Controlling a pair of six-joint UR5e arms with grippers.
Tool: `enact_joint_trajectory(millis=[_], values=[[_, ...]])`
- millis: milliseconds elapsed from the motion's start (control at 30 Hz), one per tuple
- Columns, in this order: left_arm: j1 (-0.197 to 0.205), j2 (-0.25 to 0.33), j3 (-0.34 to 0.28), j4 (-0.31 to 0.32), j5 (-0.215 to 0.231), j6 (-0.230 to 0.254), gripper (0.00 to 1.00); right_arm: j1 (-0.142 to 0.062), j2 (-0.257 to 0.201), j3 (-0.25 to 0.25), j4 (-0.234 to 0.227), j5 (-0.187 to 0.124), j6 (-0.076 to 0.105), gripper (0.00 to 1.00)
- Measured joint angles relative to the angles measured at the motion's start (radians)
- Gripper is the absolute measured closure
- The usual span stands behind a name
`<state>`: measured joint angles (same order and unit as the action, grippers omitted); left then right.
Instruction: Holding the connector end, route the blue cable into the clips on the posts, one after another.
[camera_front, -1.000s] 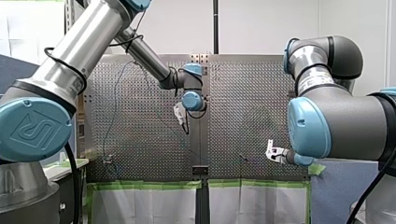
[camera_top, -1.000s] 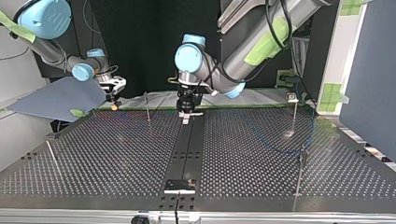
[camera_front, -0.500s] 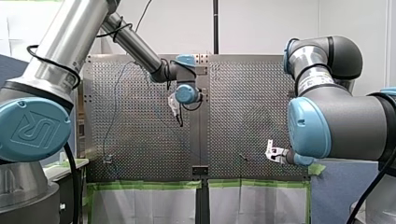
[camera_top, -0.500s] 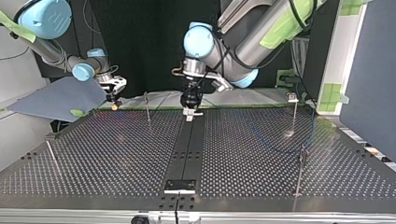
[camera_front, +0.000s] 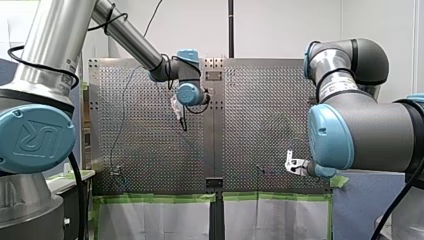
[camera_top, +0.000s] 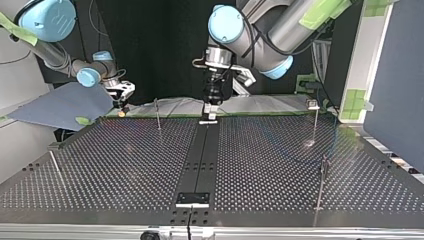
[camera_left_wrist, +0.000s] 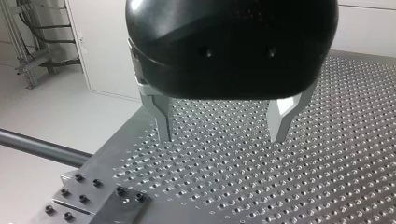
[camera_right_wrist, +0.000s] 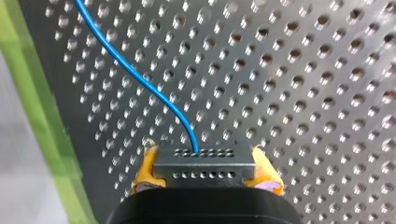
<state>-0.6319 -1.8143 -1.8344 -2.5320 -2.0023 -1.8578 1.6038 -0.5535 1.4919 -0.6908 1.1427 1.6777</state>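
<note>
In the right wrist view my right gripper (camera_right_wrist: 205, 176), with yellow pads, is shut on a grey connector block (camera_right_wrist: 204, 161). The blue cable (camera_right_wrist: 140, 79) leaves the block and curves away over the perforated table (camera_right_wrist: 303, 93). In the top view this gripper (camera_top: 122, 109) hovers at the table's far left edge. My left gripper (camera_left_wrist: 222, 135) is open, its metal fingers (camera_left_wrist: 161, 119) wide apart with only the plate beneath. It hangs over the black centre strip (camera_top: 200, 155) at the far edge, where the top view shows the gripper (camera_top: 209, 114).
Thin posts stand on the table in the top view: one near my right gripper (camera_top: 157, 114), one far right (camera_top: 316, 122), one near right (camera_top: 322, 182), one near left (camera_top: 54, 165). A black bracket (camera_top: 192, 198) sits at the near edge. A grey panel (camera_top: 60, 105) lies beside my right arm.
My left arm has swung up and left in the front view, to the right in the top view, with its gripper still open. My right arm has not moved.
</note>
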Motion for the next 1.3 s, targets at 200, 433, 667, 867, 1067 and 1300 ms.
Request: enact_joint_trajectory(millis=[200,433,667,867,1067,1300], values=[[0.0,0.062,-0.061,0.005,0.0,0.0,0.0,-0.011,-0.013,0.006,0.04,-0.003,-0.052,1.0],[0.001,0.128,-0.135,0.005,0.0,0.0,0.0,-0.024,-0.073,0.06,0.035,0.011,-0.065,1.0],[0.001,0.137,-0.197,0.005,0.0,0.0,0.0,-0.033,-0.146,0.134,-0.003,0.051,-0.061,1.0],[0.001,0.138,-0.248,0.005,0.0,0.0,0.0,-0.025,-0.198,0.174,0.01,0.057,-0.054,1.0],[0.0,0.138,-0.299,0.005,0.0,0.0,0.0,-0.011,-0.25,0.179,0.039,0.052,-0.027,1.0],[0.001,0.138,-0.365,0.005,0.0,0.0,0.0,-0.004,-0.307,0.182,0.044,0.035,-0.012,1.0]])
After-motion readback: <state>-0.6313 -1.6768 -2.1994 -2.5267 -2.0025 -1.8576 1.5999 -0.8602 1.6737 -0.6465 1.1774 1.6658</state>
